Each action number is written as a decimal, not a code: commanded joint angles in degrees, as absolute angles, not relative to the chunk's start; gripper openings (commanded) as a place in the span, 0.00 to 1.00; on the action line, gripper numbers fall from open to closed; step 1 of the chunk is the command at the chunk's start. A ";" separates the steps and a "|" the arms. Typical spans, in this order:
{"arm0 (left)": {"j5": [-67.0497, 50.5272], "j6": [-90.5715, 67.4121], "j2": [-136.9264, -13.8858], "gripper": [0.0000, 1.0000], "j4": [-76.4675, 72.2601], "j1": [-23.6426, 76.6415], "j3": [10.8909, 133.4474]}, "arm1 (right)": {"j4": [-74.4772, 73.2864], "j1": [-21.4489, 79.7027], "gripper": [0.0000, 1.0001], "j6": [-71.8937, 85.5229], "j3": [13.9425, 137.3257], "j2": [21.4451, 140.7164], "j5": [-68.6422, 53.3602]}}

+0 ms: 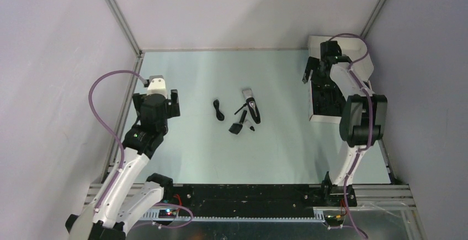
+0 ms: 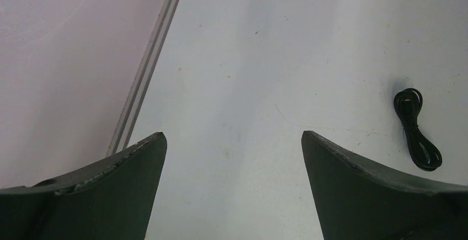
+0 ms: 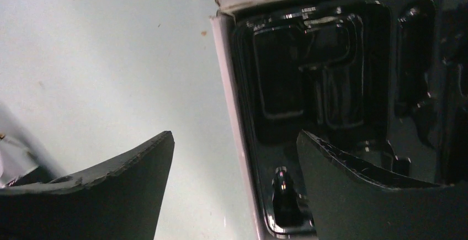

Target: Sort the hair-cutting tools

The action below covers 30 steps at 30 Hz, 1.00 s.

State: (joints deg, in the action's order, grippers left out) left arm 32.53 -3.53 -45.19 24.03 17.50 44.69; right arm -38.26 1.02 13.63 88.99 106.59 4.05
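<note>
The clipper [image 1: 251, 106], cord [image 1: 218, 110], thin brush [image 1: 240, 109] and small combs [image 1: 238, 125] lie clustered in the middle of the table [image 1: 182, 157]; the left jaws hang open and empty near the left wall [image 1: 49, 85], while the right jaws stand open, holding nothing, over the rim of the box [image 1: 323, 117] and its black tray [image 3: 331, 85]. The clipper looks rigid, smooth and heaviest, probably best pinched across its narrow body, and the limp cord at its bunched middle. The pale table looks smooth and hard, closed in by plain grey walls.
</note>
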 commanded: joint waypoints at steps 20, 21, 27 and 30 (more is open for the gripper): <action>33.88 -2.88 -42.61 1.00 20.79 17.14 43.76 | -39.38 9.90 0.18 16.49 89.51 113.55 7.36; 33.96 -2.89 -42.34 1.00 20.78 17.18 43.77 | -39.46 10.40 0.16 17.04 89.14 113.25 7.55; 34.17 -3.03 -41.47 1.00 20.61 17.16 43.53 | -41.11 15.94 0.06 23.32 86.75 112.11 7.55; 33.87 -3.20 -41.31 1.00 20.70 17.20 43.51 | -40.66 19.11 0.06 24.67 85.86 111.84 6.59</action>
